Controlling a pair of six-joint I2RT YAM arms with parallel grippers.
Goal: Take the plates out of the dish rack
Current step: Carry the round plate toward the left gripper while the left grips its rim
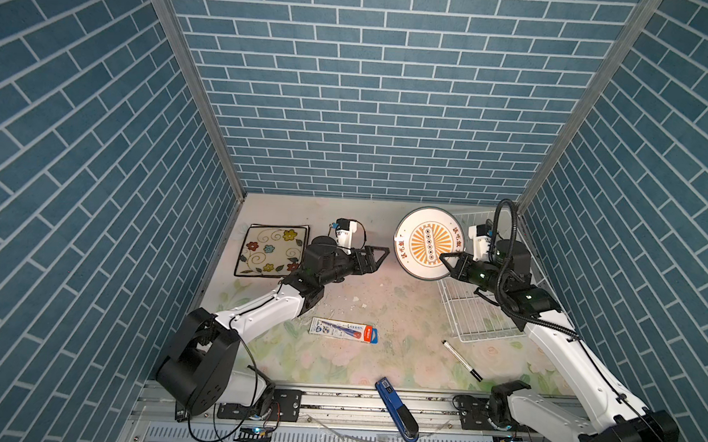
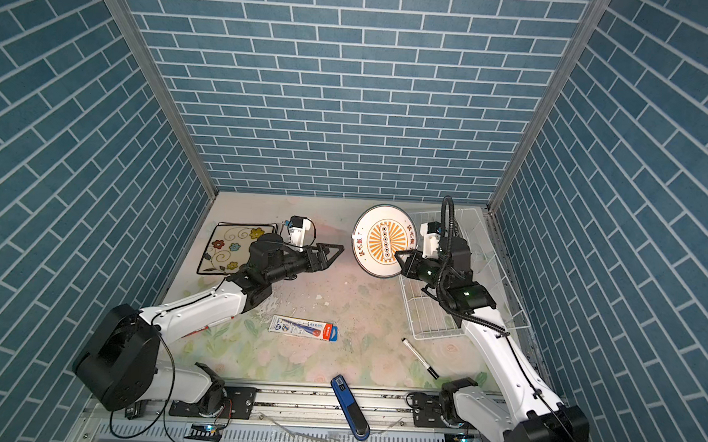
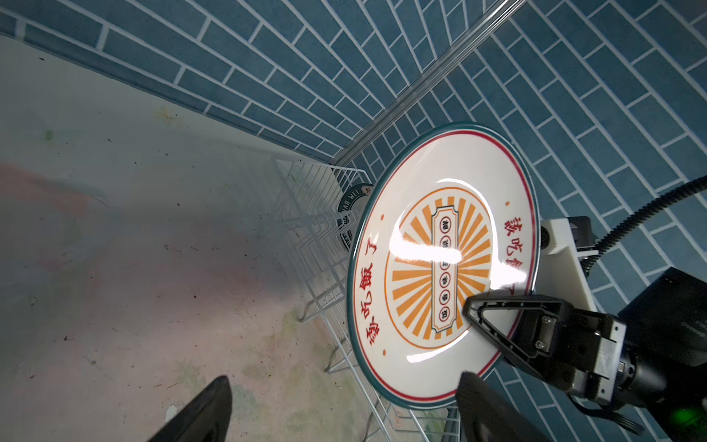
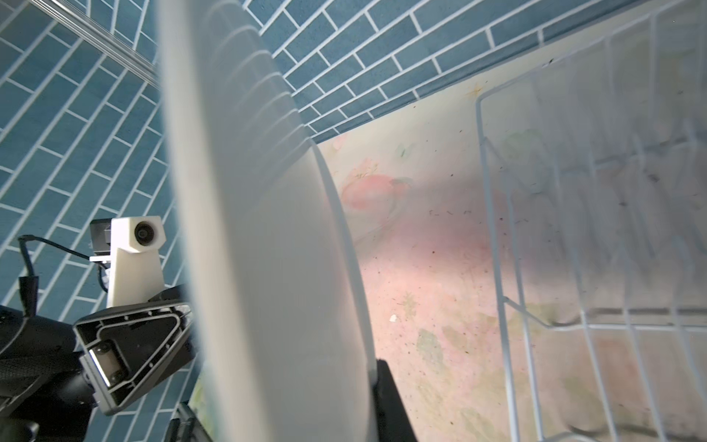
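Right gripper (image 1: 446, 260) is clamped on the rim of the round plate (image 1: 424, 244), holding it on edge at the left side of the dish rack (image 1: 476, 320), with the printed face turned toward your left gripper (image 1: 384, 252). That one's jaws are spread wide and empty. It points straight at the plate across a gap, so I'd say it's the nearer taker.

I count three plates: this one, a flowered square plate (image 1: 272, 249) lying flat on the table (image 1: 381, 306) at far left, and a teal-rimmed plate (image 3: 350, 208) standing in the rack. There's one rack.

Pen packet (image 1: 343, 330) and marker (image 1: 461, 360) lie on floral tabletop (image 1: 402, 307), blue stapler (image 1: 396, 411) across rail (image 1: 334, 400).
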